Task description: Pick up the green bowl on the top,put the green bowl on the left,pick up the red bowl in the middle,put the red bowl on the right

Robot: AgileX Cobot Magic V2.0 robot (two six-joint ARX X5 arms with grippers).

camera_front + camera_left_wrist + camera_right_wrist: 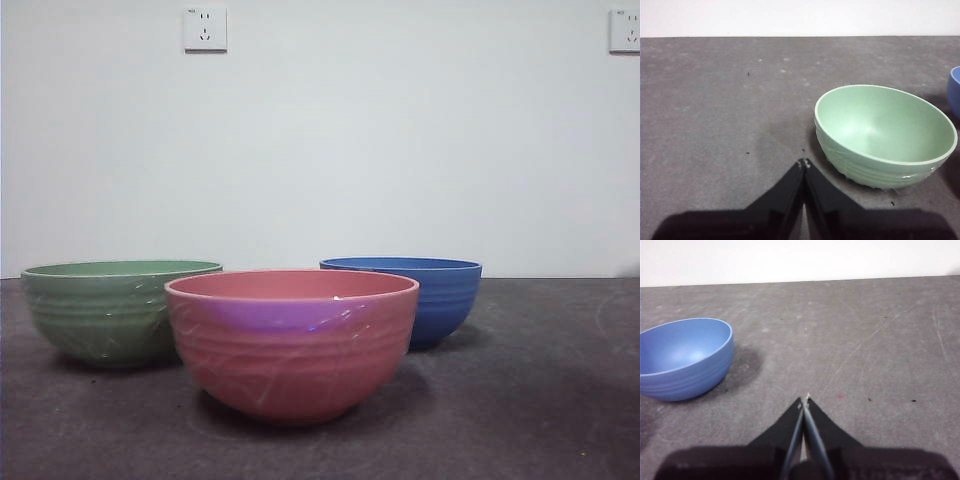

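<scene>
The green bowl point(118, 310) stands upright on the dark table at the left. It also shows in the left wrist view point(885, 135). The red bowl point(291, 342) stands upright in the front middle, nearest the front camera. My left gripper point(804, 162) is shut and empty, above the table beside the green bowl and apart from it. My right gripper point(805, 399) is shut and empty, above bare table beside the blue bowl. Neither gripper shows in the front view.
A blue ribbed bowl point(418, 298) stands behind and right of the red bowl; it also shows in the right wrist view point(682, 357). The dark grey table point(540, 400) has bare room at the right. A white wall with two sockets stands behind.
</scene>
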